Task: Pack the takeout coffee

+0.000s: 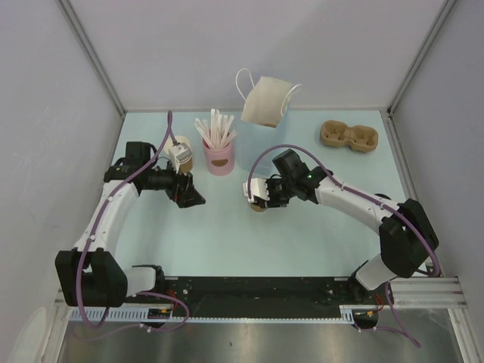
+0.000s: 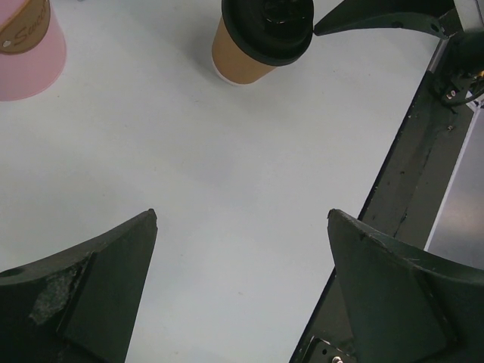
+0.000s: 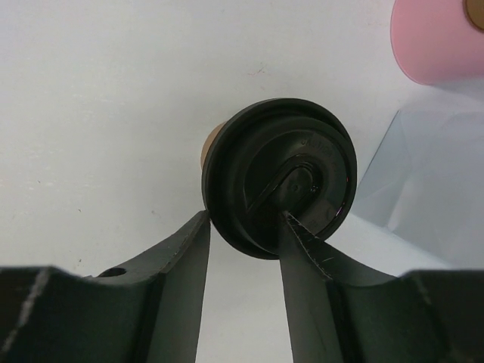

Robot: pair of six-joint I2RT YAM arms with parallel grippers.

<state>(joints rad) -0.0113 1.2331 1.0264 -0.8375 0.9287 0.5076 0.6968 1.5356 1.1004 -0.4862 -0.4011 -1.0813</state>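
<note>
Right hand [image 3: 246,219] sits at the edge of the takeout coffee [image 3: 280,178], tips reaching the black lid. The cup stands upright on the tabletop [image 3: 98,113], near the pink cup [image 1: 218,159]. The 2 fingers are narrowly parted: 1 finger [image 3: 185,253] lies against the lid's rim and the other crosses over the lid. Bare tabletop shows in the gap, and no grip is seen. Left hand [image 2: 242,215] is spread wide and holds nothing, with the coffee well ahead of its tips.
</note>
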